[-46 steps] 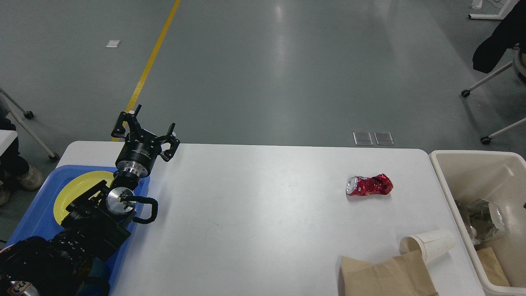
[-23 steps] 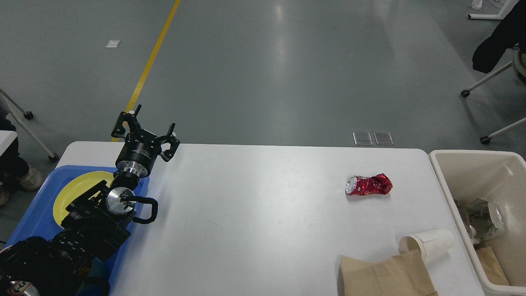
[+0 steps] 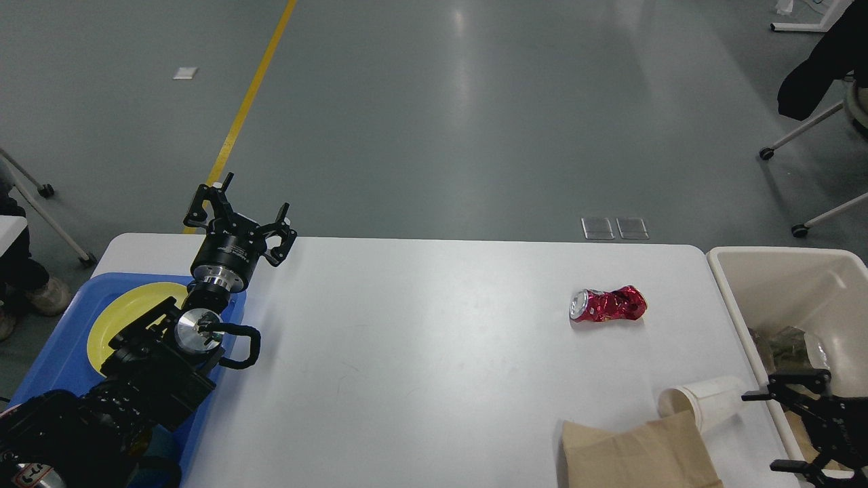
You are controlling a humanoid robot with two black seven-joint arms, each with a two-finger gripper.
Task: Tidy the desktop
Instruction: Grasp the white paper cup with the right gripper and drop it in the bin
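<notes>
The white desktop (image 3: 420, 339) fills much of the lower half of the head view. On its right lie a crushed red can (image 3: 608, 305), a white paper cup (image 3: 705, 404) on its side and a brown paper bag (image 3: 637, 453) at the front edge. My left gripper (image 3: 241, 205) is open and empty, raised over the back left corner above the tray. My right gripper (image 3: 774, 430) is open and empty at the bottom right, just right of the cup, over the bin's near wall.
A blue tray (image 3: 64, 352) with a yellow plate (image 3: 125, 315) sits at the left under my left arm. A cream bin (image 3: 773, 268) holding crumpled waste stands off the right edge. Chairs stand on the grey floor at the far right.
My right gripper has come into view at the bottom right beside the cup. My left arm and the objects have stayed put.
</notes>
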